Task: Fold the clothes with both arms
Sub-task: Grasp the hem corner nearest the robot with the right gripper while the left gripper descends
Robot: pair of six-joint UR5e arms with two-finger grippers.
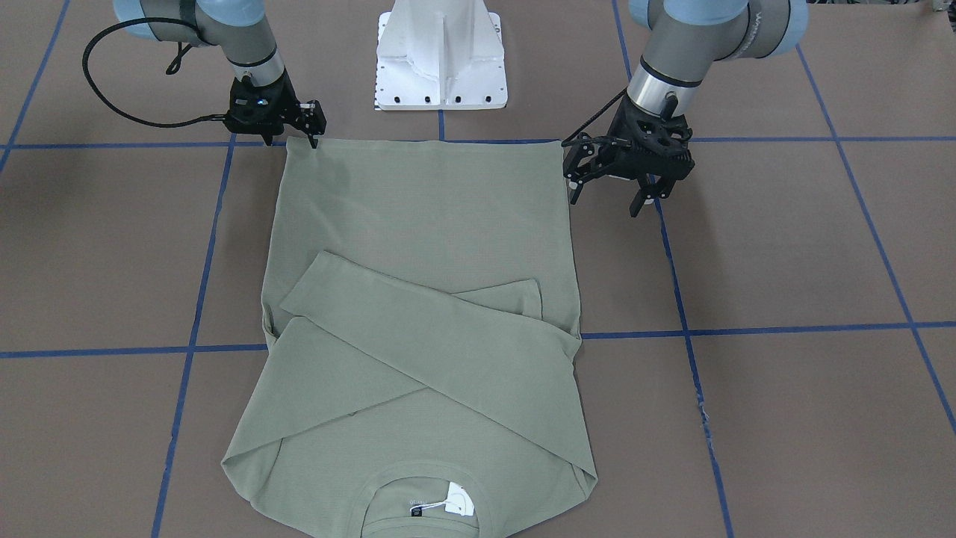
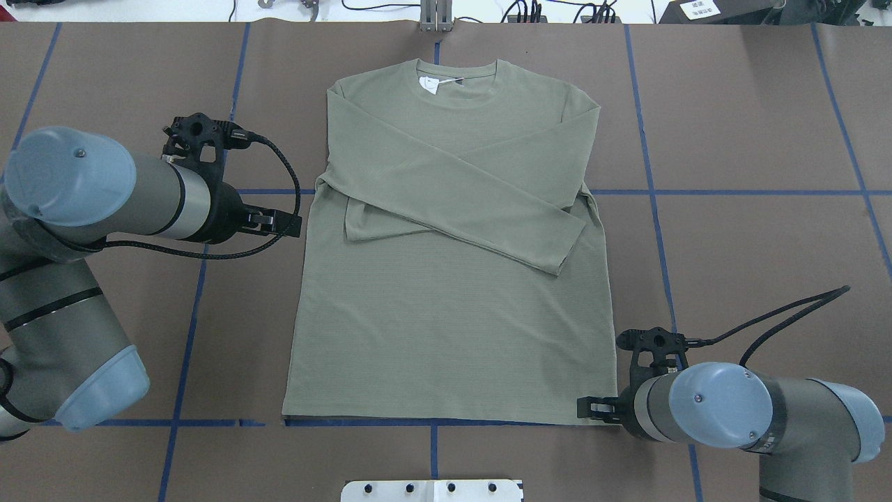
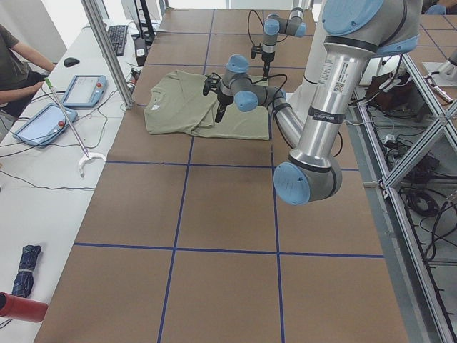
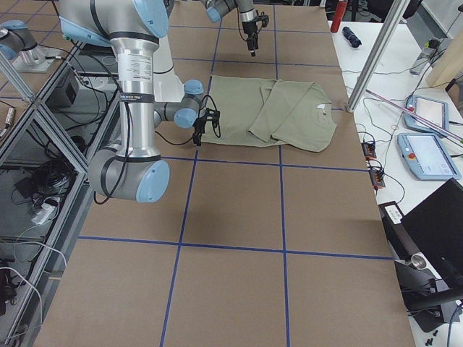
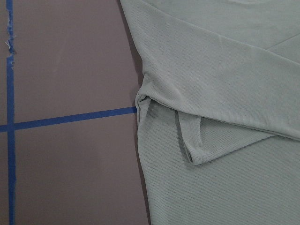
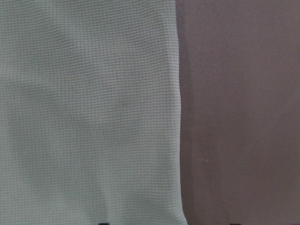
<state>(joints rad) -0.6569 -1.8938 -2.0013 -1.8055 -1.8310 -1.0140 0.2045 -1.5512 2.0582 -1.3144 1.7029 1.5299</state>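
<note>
The sage-green long-sleeved shirt (image 1: 433,217) lies flat on the brown table, both sleeves crossed over the chest (image 2: 453,314). Its collar and neck tags (image 1: 455,499) lie at the side far from the robot. My left gripper (image 1: 606,196) is open and empty, hovering just off the shirt's side edge (image 2: 289,224). The left wrist view shows that edge and a sleeve cuff (image 5: 192,154). My right gripper (image 1: 291,139) is open at the hem corner nearest the robot (image 2: 591,410). The right wrist view shows the shirt's edge (image 6: 176,117) between the fingertips.
The white pedestal base (image 1: 441,60) stands behind the hem. Blue tape lines (image 2: 732,192) grid the brown table. A side bench with tablets (image 3: 82,89) and a seated operator (image 3: 14,61) runs along the far edge.
</note>
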